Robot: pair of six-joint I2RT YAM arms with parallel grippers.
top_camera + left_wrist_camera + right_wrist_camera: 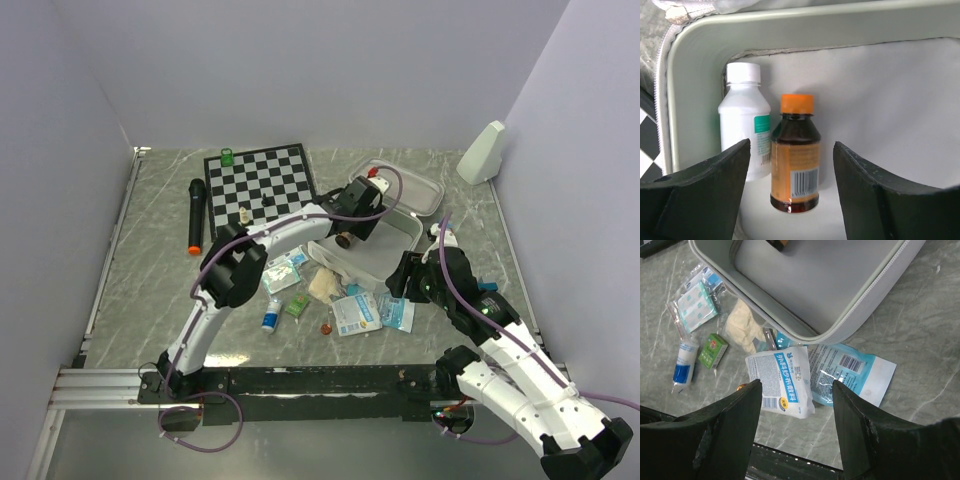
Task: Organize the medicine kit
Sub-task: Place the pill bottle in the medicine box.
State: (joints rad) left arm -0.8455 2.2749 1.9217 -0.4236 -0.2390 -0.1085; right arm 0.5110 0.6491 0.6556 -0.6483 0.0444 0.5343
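The left fingers (705, 195) are spread apart and hold nothing, inside the open medicine kit (815, 22). Between them sits a brown bottle (795, 155) with an orange cap, and a white bottle (746, 125) sits close against it, near one finger. The right fingers (725, 435), also apart and empty, hang over the worktop (925, 315). A white packet (782, 382) lies between them with a blue sachet (855, 372) beside it, and the kit's corner lies beyond their tips.

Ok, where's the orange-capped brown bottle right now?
In the left wrist view the brown bottle sits inside the medicine kit, near a corner, right beside a white bottle by the kit's wall.
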